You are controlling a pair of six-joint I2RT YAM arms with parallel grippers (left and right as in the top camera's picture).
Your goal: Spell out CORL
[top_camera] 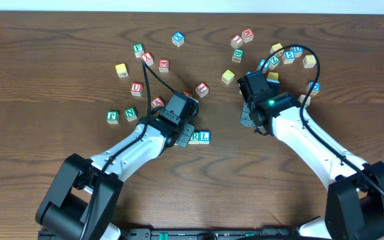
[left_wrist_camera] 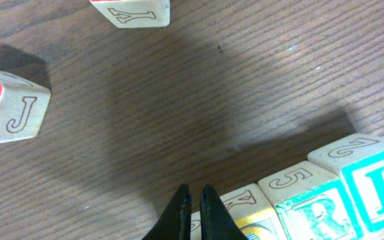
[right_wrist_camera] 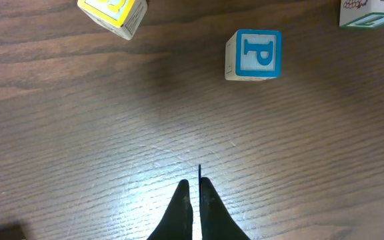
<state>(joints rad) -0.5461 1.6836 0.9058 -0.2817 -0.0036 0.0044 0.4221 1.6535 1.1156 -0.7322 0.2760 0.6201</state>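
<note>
A row of cubes lies at the bottom right of the left wrist view: a yellow-faced cube point(left_wrist_camera: 249, 208), the white cube with green R point(left_wrist_camera: 320, 215) and the white cube with blue L point(left_wrist_camera: 381, 181), touching side by side. Another cube at the row's left end is mostly hidden behind my left gripper point(left_wrist_camera: 195, 192), which is shut and empty just above the row. From overhead only R point(top_camera: 195, 138) and L point(top_camera: 205, 137) show beside the left gripper point(top_camera: 181, 128). My right gripper point(right_wrist_camera: 195, 184) is shut and empty over bare wood, at the right gripper point(top_camera: 256, 90) spot overhead.
A red-lettered J cube point(left_wrist_camera: 15, 110) and a Y cube point(left_wrist_camera: 133, 11) lie beyond the left gripper. A blue P cube point(right_wrist_camera: 254, 55) and a yellow cube point(right_wrist_camera: 114, 13) lie ahead of the right one. Several loose cubes point(top_camera: 290, 55) are scattered across the far table.
</note>
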